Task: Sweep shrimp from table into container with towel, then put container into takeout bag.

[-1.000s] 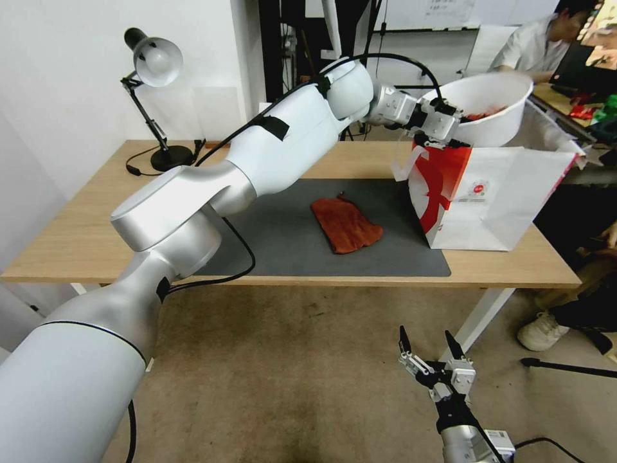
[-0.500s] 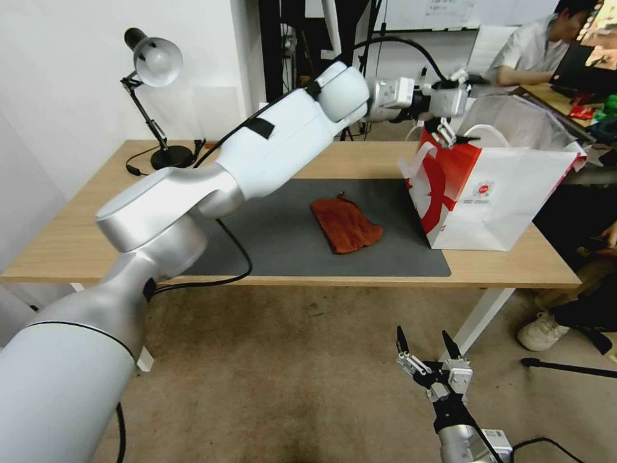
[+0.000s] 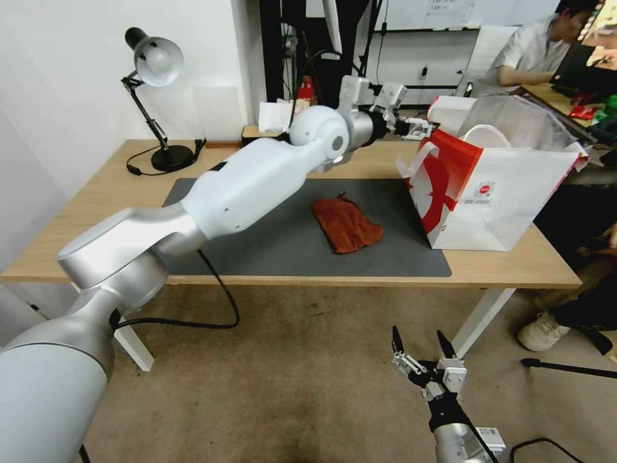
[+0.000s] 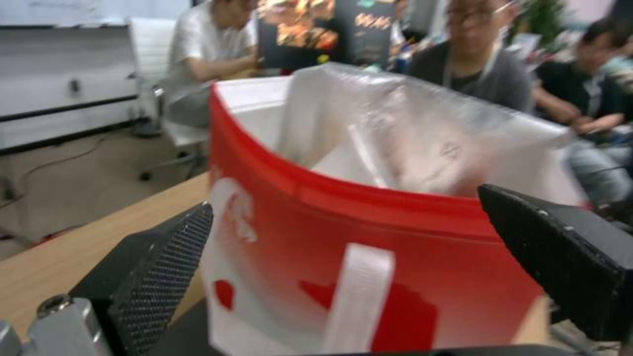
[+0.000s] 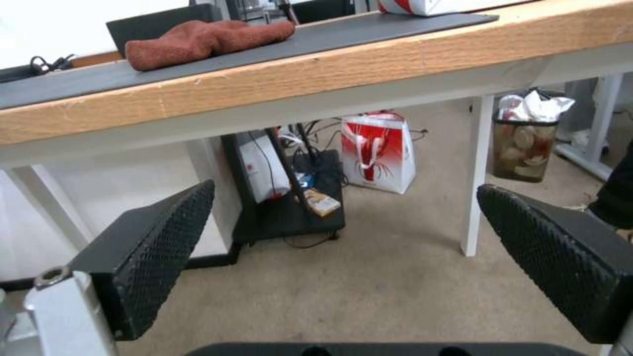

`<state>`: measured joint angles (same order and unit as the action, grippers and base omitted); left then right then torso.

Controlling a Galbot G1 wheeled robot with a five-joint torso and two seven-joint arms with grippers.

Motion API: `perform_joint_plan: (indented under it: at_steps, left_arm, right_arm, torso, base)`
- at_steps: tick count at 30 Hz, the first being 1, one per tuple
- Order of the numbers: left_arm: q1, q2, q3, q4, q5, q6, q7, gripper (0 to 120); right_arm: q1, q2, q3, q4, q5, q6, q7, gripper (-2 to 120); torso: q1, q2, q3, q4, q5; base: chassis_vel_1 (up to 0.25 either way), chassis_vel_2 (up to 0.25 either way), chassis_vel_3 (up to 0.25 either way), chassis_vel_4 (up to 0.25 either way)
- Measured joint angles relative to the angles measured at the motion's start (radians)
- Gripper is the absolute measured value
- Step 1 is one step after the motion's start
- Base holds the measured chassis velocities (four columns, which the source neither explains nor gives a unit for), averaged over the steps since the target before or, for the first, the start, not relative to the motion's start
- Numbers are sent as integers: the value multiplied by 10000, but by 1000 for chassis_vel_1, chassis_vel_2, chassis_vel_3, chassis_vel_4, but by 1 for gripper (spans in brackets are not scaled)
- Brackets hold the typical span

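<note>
The takeout bag (image 3: 498, 196) stands open on the right end of the table (image 3: 83, 218). Inside its mouth shows the white rim of the container (image 3: 486, 134); the shrimp are hidden. My left gripper (image 3: 416, 128) hangs open and empty just beside the bag's red side panel (image 4: 395, 277), level with its top edge, fingers (image 4: 165, 267) spread wide. The rust-red towel (image 3: 346, 224) lies flat on the dark mat (image 3: 270, 244), also seen as a towel (image 5: 204, 38) above the table edge (image 5: 330, 69). My right gripper (image 3: 421, 350) is open and empty at about table height.
A desk lamp (image 3: 154, 77) stands at the table's back left with its cable trailing. Under the table sit another red-and-white bag (image 5: 379, 153), a black stand (image 5: 290, 217) and a waste bin (image 5: 524, 143). A white table leg (image 5: 472, 173) is near.
One second ago my left gripper held the container tilted above the bag. The container now sits inside the bag, and the left gripper has let go and pulled back to the bag's left.
</note>
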<state>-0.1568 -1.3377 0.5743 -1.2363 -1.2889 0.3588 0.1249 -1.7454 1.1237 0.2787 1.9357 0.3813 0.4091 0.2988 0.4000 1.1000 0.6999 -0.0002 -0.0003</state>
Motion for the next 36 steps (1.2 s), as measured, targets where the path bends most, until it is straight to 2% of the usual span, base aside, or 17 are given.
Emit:
perform_joint_plan:
  at_steps: [7, 9, 10, 12, 13, 16, 18, 21, 23, 24, 27, 28, 31, 32, 34, 35, 36]
  left_arm:
    - [686, 840, -220, -822, 57, -933, 455, 100]
    - [1291, 1571, -491, -1730, 0, -1271, 342, 100]
    - [1291, 1571, -491, -1730, 0, -1271, 342, 100]
    - [2109, 2486, -914, -2804, 8, -1356, 246, 100]
    - [2109, 2486, -914, -2804, 8, -1356, 246, 100]
    - [2962, 3259, -1466, -3652, 342, -1338, 173, 100]
    - [4084, 4049, -2399, -4642, 732, -1346, 10, 100]
    - [4759, 4399, -2979, -5240, 958, -1356, 26, 100]
    - [6191, 4897, -3980, -6472, 1385, -1426, -53, 100]
    - [6191, 4897, -3980, -6472, 1385, -1426, -53, 100]
    - [8369, 4964, -5459, -7316, 2335, -1602, -314, 100]
    - [8369, 4964, -5459, -7316, 2335, -1602, -314, 100]
    - [10308, 4955, -6889, -7735, 3597, -2377, -151, 100]
    - [10308, 4955, -6889, -7735, 3597, -2377, -151, 100]
    - [12129, 4845, -7895, -8016, 4751, -3084, -87, 100]
    - [12129, 4845, -7895, -8016, 4751, -3084, -87, 100]
    - [12750, 4756, -8214, -8079, 5287, -3336, -74, 100]
  right_arm:
    - [-24, -8, -6, 94, -12, -5, -5, 100]
    - [-28, -5, -21, 176, -21, -9, -7, 100]
    - [-28, -5, -21, 176, -21, -9, -7, 100]
    - [-74, -35, -23, 283, -22, -20, -7, 100]
    - [-74, -35, -23, 283, -22, -20, -7, 100]
    - [-93, -40, -24, 319, -22, -28, -7, 100]
    - [-106, 13, -34, 417, -45, -32, -7, 100]
    - [-100, 26, -69, 463, -60, -46, -6, 100]
    - [-44, 12, -146, 503, -78, -132, 1, 100]
    - [-44, 12, -146, 503, -78, -132, 1, 100]
    - [69, -54, -191, 562, -45, -252, 40, 100]
    - [69, -54, -191, 562, -45, -252, 40, 100]
    - [141, -140, -196, 682, 81, -366, 79, 100]
    - [141, -140, -196, 682, 81, -366, 79, 100]
    - [185, -238, -198, 769, 140, -425, 93, 100]
    - [185, -238, -198, 769, 140, -425, 93, 100]
    - [199, -264, -198, 806, 147, -445, 96, 100]
  torso:
    - [0, 0, 0, -2, 1]
    - [0, 0, 0, 3, 2]
    - [0, 0, 0, 3, 2]
    - [-1, 0, 0, 4, -2]
    - [-1, 0, 0, 4, -2]
    - [0, 0, 0, 3, -3]
    - [0, 0, 0, 3, 1]
    - [0, 1, 0, 4, -3]
    - [-2, 1, -2, 6, 6]
    - [-2, 1, -2, 6, 6]
    - [-1, 1, -1, -3, 0]
    - [-1, 1, -1, -3, 0]
    - [1, 0, -1, 1, 3]
    - [1, 0, -1, 1, 3]
    - [0, 0, -1, 6, -2]
    - [0, 0, -1, 6, -2]
    - [0, 0, -1, 6, 1]
  base:
    - [0, 0, 0, 0]
    - [0, 0, 0, 0]
    - [0, 0, 0, 0]
    - [0, 0, 0, 0]
    - [0, 0, 0, 0]
    - [0, 0, 0, 0]
    - [0, 0, 0, 0]
    - [0, 0, 0, 0]
    - [0, 0, 0, 0]
    - [0, 0, 0, 0]
    - [0, 0, 0, 0]
    - [0, 0, 0, 0]
    - [0, 0, 0, 0]
    - [0, 0, 0, 0]
    - [0, 0, 0, 0]
    - [0, 0, 0, 0]
    - [0, 0, 0, 0]
